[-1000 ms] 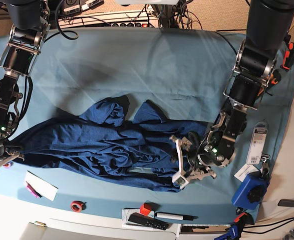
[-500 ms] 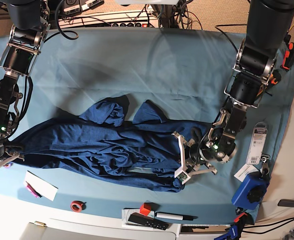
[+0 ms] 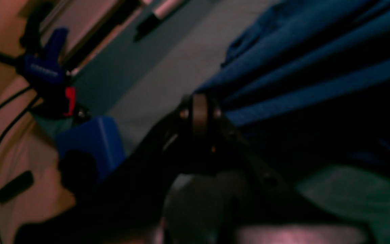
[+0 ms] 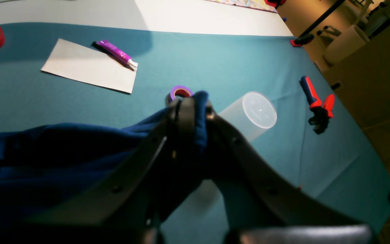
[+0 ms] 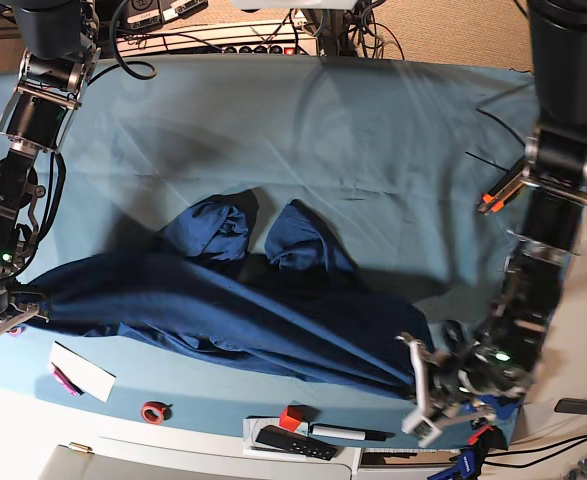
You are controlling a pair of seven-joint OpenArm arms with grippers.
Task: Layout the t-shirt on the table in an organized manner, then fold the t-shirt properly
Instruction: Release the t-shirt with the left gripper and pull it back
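1. T-shirt (image 5: 233,310), navy and rumpled, is lying stretched across the front half of the table (image 5: 303,130), its two ends reaching toward opposite front corners.
2. Left gripper (image 5: 423,395) is pinching the shirt's edge with jaws closed, near the front rim.
3. Right gripper (image 4: 190,112) is clamping the opposite edge, beside a clear cup (image 4: 249,115).
4. Bare teal cloth is lying open behind the shirt.

No legible text, label, brand or number anywhere in view.
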